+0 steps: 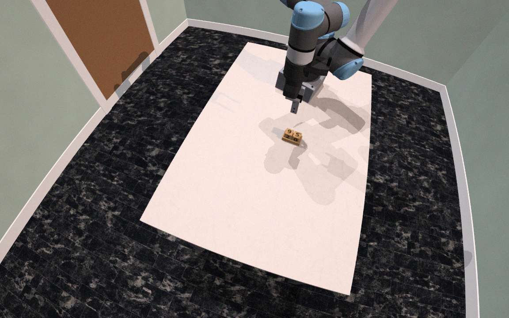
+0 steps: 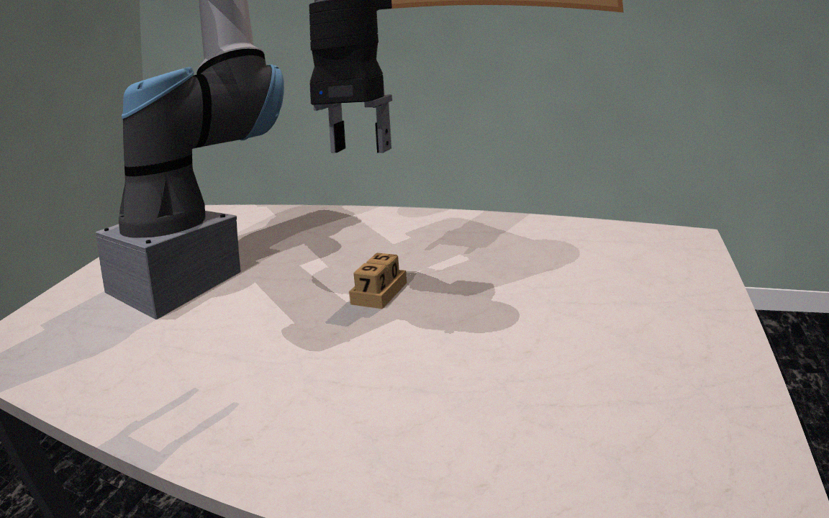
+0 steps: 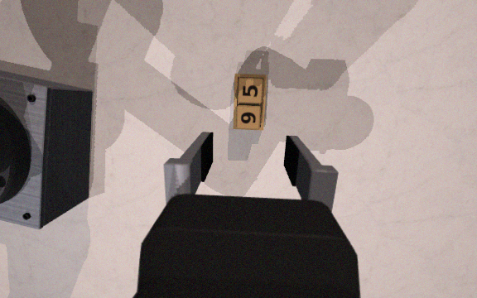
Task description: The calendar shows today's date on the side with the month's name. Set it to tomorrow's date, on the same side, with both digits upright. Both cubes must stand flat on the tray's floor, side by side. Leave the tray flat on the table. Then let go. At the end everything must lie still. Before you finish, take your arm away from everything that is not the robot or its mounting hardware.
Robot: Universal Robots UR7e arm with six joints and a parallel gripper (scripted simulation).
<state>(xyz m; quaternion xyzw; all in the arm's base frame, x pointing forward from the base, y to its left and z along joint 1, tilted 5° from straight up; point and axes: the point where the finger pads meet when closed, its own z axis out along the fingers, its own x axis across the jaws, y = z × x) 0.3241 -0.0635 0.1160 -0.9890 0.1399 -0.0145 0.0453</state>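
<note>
Table (image 2: 533, 386), calendar (image 2: 377, 279), open gripper (image 2: 359, 136) above.

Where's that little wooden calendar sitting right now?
The calendar sits on the white table, a little out from the arm's grey pedestal. The open gripper hangs high above, slightly toward the pedestal.

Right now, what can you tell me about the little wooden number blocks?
The two wooden cubes stand side by side in a low wooden tray lying flat on the table. Black digits mark their faces: 9 and 5 on top, 2 and 0 on one long side, 7 on an end. Nothing else touches them.
</note>
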